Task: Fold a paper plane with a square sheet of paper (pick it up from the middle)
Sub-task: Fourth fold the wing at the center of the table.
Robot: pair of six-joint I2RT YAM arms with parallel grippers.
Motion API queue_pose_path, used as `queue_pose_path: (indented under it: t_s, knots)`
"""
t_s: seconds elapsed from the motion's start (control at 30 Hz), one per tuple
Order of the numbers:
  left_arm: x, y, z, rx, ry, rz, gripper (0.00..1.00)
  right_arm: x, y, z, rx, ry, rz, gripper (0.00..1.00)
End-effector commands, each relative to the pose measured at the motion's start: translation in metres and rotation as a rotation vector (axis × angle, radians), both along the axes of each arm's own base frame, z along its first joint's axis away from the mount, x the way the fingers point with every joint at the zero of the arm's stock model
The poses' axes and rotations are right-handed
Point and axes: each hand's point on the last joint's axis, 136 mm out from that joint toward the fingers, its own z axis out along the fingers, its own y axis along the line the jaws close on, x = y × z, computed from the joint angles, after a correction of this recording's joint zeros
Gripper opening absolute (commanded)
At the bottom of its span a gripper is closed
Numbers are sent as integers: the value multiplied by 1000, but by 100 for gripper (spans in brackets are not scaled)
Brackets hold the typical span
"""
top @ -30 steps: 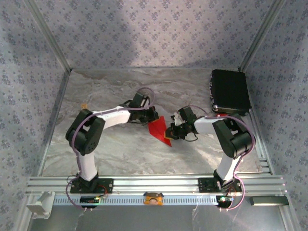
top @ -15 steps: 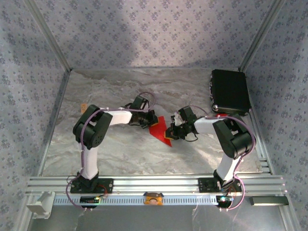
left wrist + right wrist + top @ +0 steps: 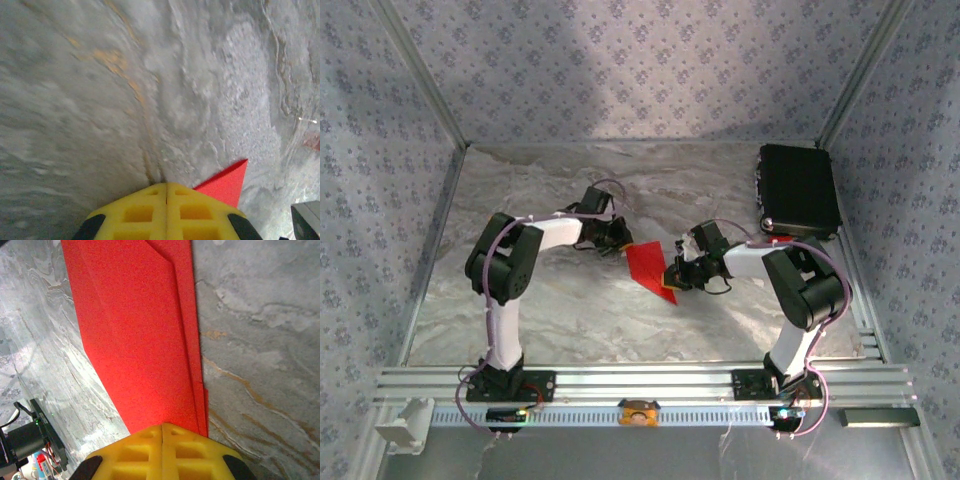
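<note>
The square sheet of paper (image 3: 648, 270) is bright red and lies on the marbled table folded into a pointed, dart-like wedge, its layered folds along one long edge (image 3: 135, 330). My left gripper (image 3: 620, 243) is shut at the wedge's far left corner. In the left wrist view its yellow fingertips (image 3: 166, 185) meet with nothing between them, and a red corner of the paper (image 3: 227, 182) pokes out beside the right finger. My right gripper (image 3: 672, 275) is shut at the wedge's right side, its tips (image 3: 162, 425) low over the paper, which runs under them.
A black box (image 3: 798, 190) stands at the back right, with a small red piece (image 3: 782, 238) at its near edge. Patterned walls close in the table on three sides. An aluminium rail (image 3: 640, 380) with both arm bases runs along the front.
My left gripper has slid left and back off the paper's top corner, uncovering it, and its elbow has swung. The right arm and the paper have stayed put.
</note>
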Motion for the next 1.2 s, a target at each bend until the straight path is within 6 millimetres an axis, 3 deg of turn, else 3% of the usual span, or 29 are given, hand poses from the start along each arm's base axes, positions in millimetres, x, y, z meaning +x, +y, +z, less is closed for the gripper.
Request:
queue_pose_path:
  t_s: [0.0, 0.23, 0.47, 0.73, 0.93, 1.17]
  knots:
    - [9, 10, 0, 42, -14, 9, 1, -32, -31, -37, -161, 130, -25, 0]
    - [11, -1, 32, -3, -80, 7, 4, -32, -31, -37, -161, 130, -25, 0]
    - [-13, -22, 46, -20, -110, -38, 5, -31, -31, -36, -163, 127, -28, 0]
    - [-53, -55, 16, -32, -35, -124, 4, -30, -30, -33, -155, 118, -30, 0]
    - [-62, -48, -12, -3, 27, -99, 2, -23, -24, -19, -122, 90, -29, 0]
    - [-68, -40, -23, 46, 61, -101, 1, -9, -1, 21, -40, 8, 21, 0]
